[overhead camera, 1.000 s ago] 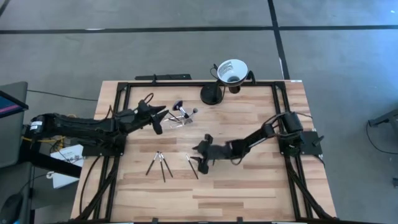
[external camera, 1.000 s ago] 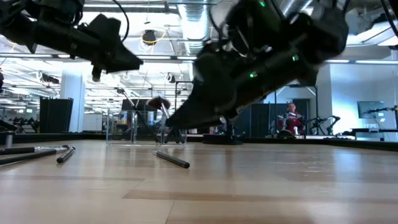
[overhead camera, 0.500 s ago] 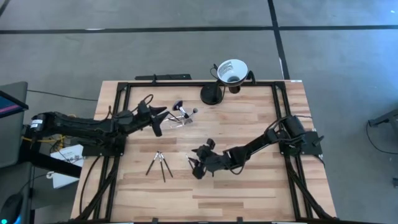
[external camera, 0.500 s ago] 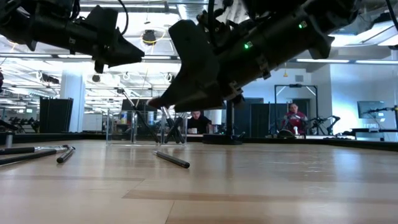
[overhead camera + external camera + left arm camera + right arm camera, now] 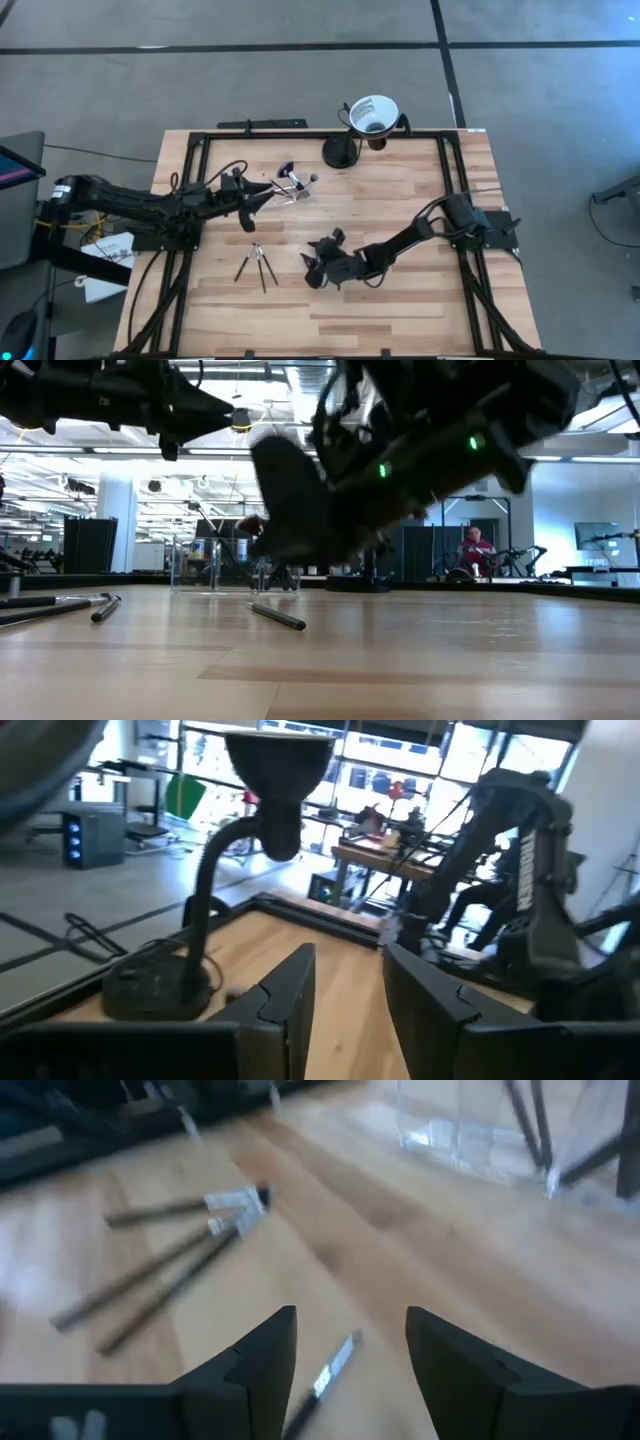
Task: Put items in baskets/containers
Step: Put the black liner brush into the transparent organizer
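Note:
A clear plastic holder (image 5: 291, 189) lies on the table's far middle with several dark brushes sticking out of it; it also shows in the right wrist view (image 5: 470, 1135). Three thin brushes (image 5: 255, 265) lie flat near the left, and also show in the right wrist view (image 5: 165, 1275). A single brush (image 5: 328, 1375) lies flat on the wood. My right gripper (image 5: 313, 272) is open, and its fingers stand above the single brush, one on either side, without touching it. My left gripper (image 5: 257, 200) is open and empty, in the air left of the holder.
A desk lamp with its white-lined shade turned up is at the table's far edge. A black frame (image 5: 300, 132) runs round the tabletop. Bare wood lies toward the near edge and the right. People show in the room behind (image 5: 468, 550).
My right gripper has hardly moved from its place low over the single brush, staying open. My left gripper has risen a little. The brushes and the holder have not moved.

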Tool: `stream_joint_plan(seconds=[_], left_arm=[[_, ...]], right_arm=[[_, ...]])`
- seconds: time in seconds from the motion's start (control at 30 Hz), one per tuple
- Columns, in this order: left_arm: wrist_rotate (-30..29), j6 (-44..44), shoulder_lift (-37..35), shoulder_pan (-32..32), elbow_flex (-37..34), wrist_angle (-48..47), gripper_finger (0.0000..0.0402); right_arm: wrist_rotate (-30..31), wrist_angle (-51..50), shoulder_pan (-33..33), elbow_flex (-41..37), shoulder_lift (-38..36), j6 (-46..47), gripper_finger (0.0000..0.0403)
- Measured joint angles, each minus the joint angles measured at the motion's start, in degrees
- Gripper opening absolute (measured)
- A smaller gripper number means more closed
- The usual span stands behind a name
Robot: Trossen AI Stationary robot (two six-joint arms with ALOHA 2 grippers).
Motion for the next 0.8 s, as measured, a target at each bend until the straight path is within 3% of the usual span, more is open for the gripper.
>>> stream_joint_plan(seconds=[0.1,0.63,0.8], left_arm=[[0.1,0.1,0.0,-1.0,0.0,0.3,0.0117],[0.0,0.1,-0.1,-1.4,0.0,1.4,0.0117],[0.0,0.1,-0.1,-1.4,0.0,1.4,0.0117]], right_arm=[[3.1,-0.4,0.4,2.2,3.6,0.0,0.0184],[5.6,-2.2,0.5,8.6,12.5,3.8,0.0173],[5.8,-5.6,0.5,8.8,12.4,4.7,0.0123]])
